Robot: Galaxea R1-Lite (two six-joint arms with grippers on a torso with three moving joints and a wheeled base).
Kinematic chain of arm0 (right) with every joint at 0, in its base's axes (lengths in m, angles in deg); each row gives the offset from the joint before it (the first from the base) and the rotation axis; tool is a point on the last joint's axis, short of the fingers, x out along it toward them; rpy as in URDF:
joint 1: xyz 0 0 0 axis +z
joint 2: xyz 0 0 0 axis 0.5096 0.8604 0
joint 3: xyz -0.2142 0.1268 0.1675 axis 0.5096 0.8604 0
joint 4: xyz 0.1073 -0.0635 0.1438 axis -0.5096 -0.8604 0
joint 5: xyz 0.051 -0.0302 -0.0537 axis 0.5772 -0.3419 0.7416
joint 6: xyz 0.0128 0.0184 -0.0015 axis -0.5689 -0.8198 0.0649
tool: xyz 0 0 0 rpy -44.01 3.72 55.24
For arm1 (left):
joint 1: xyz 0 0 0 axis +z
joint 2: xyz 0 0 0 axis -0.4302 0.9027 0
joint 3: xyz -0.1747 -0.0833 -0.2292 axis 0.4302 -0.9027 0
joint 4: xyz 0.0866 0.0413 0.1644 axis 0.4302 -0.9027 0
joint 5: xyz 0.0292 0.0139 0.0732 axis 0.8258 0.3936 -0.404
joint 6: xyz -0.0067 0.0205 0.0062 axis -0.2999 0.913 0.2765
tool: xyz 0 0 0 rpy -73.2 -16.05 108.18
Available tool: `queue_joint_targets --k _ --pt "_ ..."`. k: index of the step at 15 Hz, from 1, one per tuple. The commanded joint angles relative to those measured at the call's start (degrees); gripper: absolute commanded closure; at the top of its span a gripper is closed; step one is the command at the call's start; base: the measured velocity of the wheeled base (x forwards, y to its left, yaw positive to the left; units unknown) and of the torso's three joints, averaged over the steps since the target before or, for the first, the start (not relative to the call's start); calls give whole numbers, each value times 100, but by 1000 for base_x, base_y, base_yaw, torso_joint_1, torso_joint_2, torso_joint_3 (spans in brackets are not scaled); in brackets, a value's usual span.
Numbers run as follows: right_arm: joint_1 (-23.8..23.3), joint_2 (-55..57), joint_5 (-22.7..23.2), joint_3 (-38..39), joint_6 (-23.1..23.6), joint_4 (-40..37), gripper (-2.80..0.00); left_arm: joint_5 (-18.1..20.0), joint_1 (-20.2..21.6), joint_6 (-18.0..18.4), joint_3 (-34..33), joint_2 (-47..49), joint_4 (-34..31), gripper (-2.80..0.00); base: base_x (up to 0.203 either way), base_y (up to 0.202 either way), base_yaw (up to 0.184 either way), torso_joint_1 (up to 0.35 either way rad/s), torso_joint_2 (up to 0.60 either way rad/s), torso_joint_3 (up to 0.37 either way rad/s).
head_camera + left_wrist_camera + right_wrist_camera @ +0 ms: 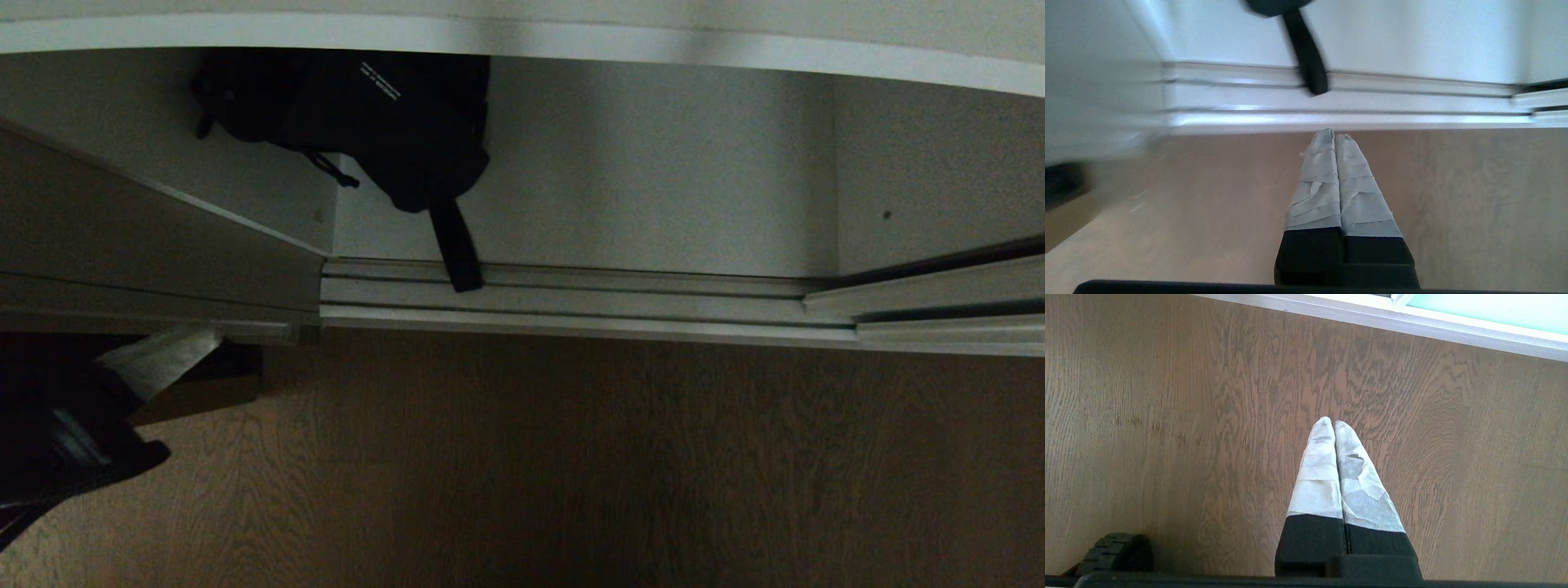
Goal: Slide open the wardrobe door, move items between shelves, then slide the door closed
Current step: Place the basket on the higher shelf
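The wardrobe stands open in the middle. A black strappy bundle (359, 114) lies on the grey bottom shelf (653, 188), and its strap (457, 245) (1306, 61) hangs out across the silver floor track (571, 298). A higher shelf shows its white front edge (522, 41) and a strip of its top. The sliding wardrobe door shows as a silver bottom frame (939, 298) at the right and as pale aqua glass (1494, 308). My left gripper (204, 336) (1334, 132) is shut and empty, low at the left, pointing at the track. My right gripper (1333, 422) is shut and empty over the floor.
Brown wood floor (571, 457) runs in front of the wardrobe. A grey panel (122, 237) closes off the left side of the opening, right above my left arm. A black wheel (1114, 551) of my base shows in the right wrist view.
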Motion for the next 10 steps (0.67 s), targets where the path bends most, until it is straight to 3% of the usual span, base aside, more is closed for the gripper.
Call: queue_joint_targets --k 1,3,6,10 --pt "4 -11 3 9 3 -2 0 -190 -505 -33 76 1120 566 0 0 0 0 0 0 0" --pt "4 -11 3 0 3 -2 0 -575 -932 -30 105 1724 1311 0 0 0 0 0 0 0" --pt "4 -11 3 5 3 -2 0 -1460 -1488 81 140 2501 2375 0 0 0 0 0 0 0" --pt "-3 -11 3 0 3 -2 0 -2189 -1931 237 188 3291 3208 0 0 0 0 0 0 0"
